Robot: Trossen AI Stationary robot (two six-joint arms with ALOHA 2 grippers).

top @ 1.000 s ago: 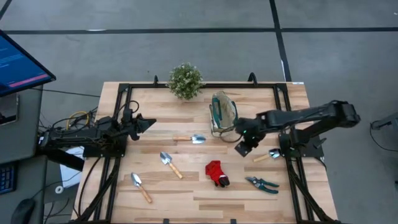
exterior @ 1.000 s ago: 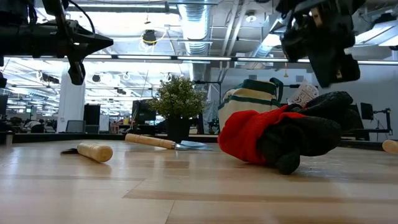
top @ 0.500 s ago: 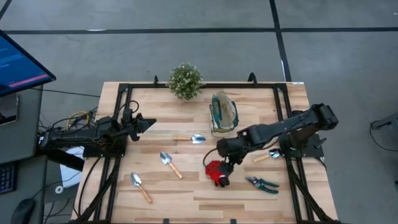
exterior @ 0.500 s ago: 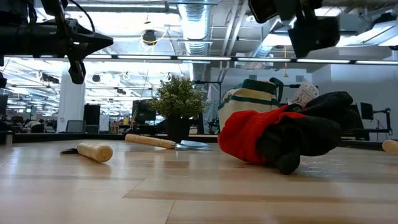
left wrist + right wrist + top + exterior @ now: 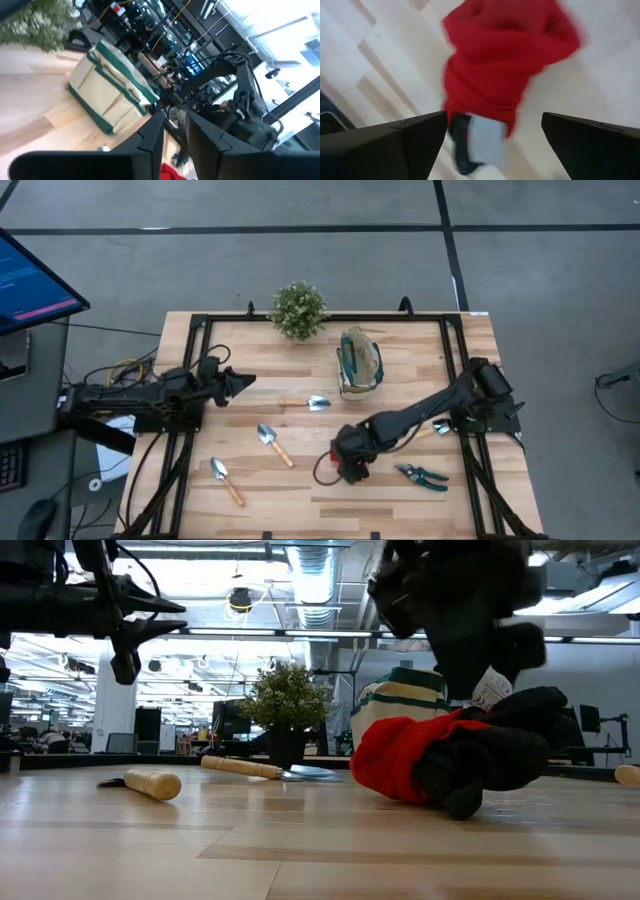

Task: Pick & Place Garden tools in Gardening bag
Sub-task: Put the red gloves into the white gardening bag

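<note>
The red-and-black glove (image 5: 352, 471) lies on the table near its front middle, also seen in the low view (image 5: 420, 755). My right gripper (image 5: 494, 120) hangs open just above it, one finger on either side of the red cuff (image 5: 505, 65). The beige gardening bag (image 5: 358, 363) with green trim stands at the far middle. Three trowels (image 5: 305, 402) (image 5: 270, 442) (image 5: 226, 481) lie left of the glove, and a fourth (image 5: 436, 427) lies partly under the right arm. The teal shears (image 5: 422, 475) lie to the glove's right. My left gripper (image 5: 243, 382) hovers at the table's left, fingers slightly apart.
A bushy potted plant (image 5: 298, 310) stands at the far edge, left of the bag. A black metal frame (image 5: 320, 320) runs around the tabletop. Bare wood lies along the near edge and between the trowels.
My right gripper has swung from beside the bag toward the table's near edge and left, and has come down over the glove. My left gripper has stayed in place, and its fingertips have parted a little. The tools and the bag have kept still.
</note>
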